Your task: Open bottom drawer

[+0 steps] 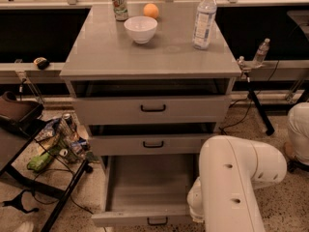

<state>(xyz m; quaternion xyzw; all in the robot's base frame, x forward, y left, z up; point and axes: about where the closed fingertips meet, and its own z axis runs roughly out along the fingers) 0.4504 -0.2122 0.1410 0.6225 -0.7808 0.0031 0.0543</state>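
The bottom drawer (145, 187) of the grey cabinet stands pulled far out, its plain grey interior bare, its small black bar handle (157, 221) at the lower edge of the view. The mid-height drawer front (153, 144) and the tallest drawer front (153, 108) above it are pushed in. My white arm (236, 182) fills the lower right, right beside the open drawer's right side. The gripper is partly in view at the lower edge, just left of the arm.
On the cabinet top (96, 57) stand a white bowl (140, 29), a can (119, 4), an orange (151, 10) and a water bottle (204, 18). A black wire rack (53, 149) with snack bags stands at the left. A small bottle (260, 52) is at the right.
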